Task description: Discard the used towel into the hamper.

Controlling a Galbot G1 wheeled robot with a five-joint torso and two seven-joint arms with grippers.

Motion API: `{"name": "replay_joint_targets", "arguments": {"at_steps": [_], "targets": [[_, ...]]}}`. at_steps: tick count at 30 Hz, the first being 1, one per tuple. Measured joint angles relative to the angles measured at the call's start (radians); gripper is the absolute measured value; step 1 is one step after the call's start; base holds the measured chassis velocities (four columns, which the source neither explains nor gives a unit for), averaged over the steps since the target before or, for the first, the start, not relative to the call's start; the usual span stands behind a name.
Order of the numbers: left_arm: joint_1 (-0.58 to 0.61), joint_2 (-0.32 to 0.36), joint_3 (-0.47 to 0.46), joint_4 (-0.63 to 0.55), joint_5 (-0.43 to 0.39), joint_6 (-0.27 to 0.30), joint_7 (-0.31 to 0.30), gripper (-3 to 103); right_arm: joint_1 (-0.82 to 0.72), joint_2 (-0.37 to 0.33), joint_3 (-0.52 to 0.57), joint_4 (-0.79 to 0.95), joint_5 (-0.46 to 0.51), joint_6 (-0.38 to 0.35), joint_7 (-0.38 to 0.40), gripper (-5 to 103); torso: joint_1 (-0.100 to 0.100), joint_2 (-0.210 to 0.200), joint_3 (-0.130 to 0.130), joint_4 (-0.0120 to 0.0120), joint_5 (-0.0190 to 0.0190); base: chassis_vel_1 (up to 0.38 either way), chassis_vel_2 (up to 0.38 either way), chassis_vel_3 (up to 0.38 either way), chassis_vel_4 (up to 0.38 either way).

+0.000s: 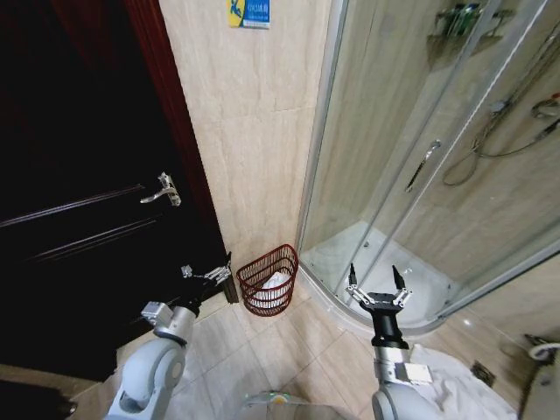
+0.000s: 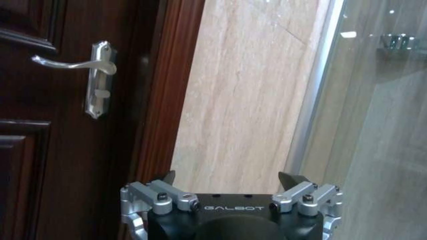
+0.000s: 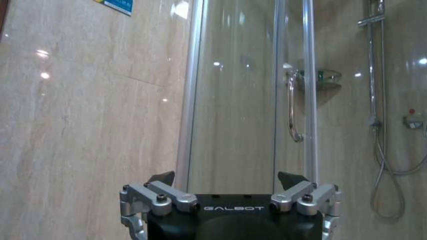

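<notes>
While both arms hang low and empty, the hamper (image 1: 269, 282) sits on the floor against the tiled wall, betw. dark door (image 1: 79, 201) and shower (image 1: 420, 149); white cloth (image 1: 277, 282) lies inside, so towel prob. already dropped; left gripper (image 1: 208, 275) and right gripper (image 1: 377, 282) both spread apart, holding nothing.

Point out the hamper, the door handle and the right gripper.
hamper (image 1: 259, 302): head view, front lattice wall.
door handle (image 2: 73, 64): left wrist view, on the lever.
right gripper (image 1: 376, 278): head view, midway between the open fingertips.
</notes>
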Motion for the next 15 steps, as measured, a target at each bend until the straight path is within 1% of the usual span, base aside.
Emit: {"name": "replay_joint_targets", "arguments": {"at_steps": [6, 9, 15], "targets": [[-0.006, -0.001, 0.001, 0.009, 0.000, 0.000, 0.000, 100, 0.000, 0.001, 0.000, -0.001, 0.002, 0.000, 0.001, 100, 0.000, 0.000, 0.000, 0.0000, -0.0001, 0.000, 0.000, 0.000, 0.000], [-0.006, -0.001, 0.002, 0.010, 0.001, 0.001, 0.000, 100, -0.004, 0.001, 0.000, 0.013, 0.026, 0.000, -0.009, 100, 0.000, 0.000, 0.000, 0.0000, -0.0001, 0.000, 0.000, 0.000, 0.000], [-0.006, -0.001, 0.002, 0.011, 0.001, 0.001, 0.000, 100, -0.004, 0.001, 0.003, 0.022, 0.034, 0.002, -0.011, 100, 0.000, 0.000, 0.000, 0.0000, 0.0000, 0.000, 0.000, 0.000, 0.000]]}}
